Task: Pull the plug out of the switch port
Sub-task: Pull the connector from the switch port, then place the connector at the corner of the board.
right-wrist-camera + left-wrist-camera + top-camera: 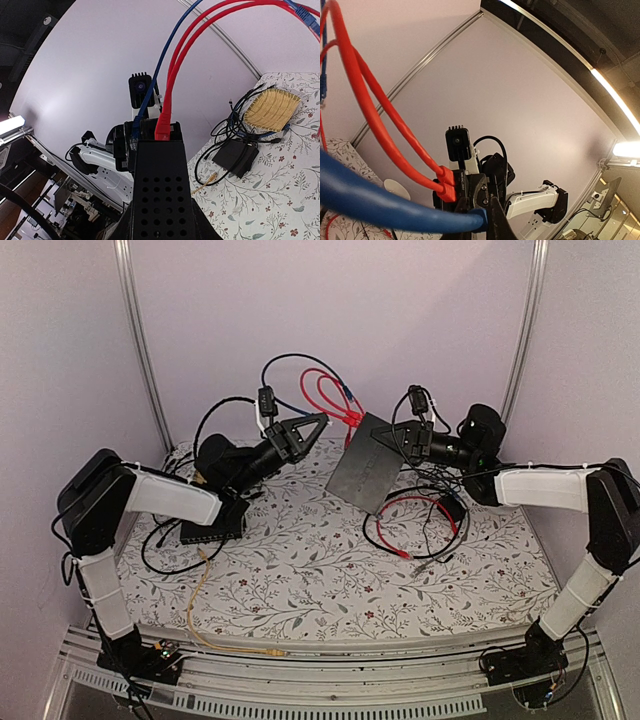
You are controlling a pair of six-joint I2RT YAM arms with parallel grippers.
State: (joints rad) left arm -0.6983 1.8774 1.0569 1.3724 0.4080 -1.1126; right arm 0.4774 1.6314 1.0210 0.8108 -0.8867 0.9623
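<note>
The switch port (136, 137), a socket in the thin edge of the flat matte-black rectangular box (365, 472), was pictured with the plug (135, 125) of a thick blue cable (370, 200) pulled out of it. The box was held tilted above the floral-patterned desk (300, 580), clamped by the right end effector (408, 445). The left end effector (323, 421) was closed on the blue cable's end.
</note>
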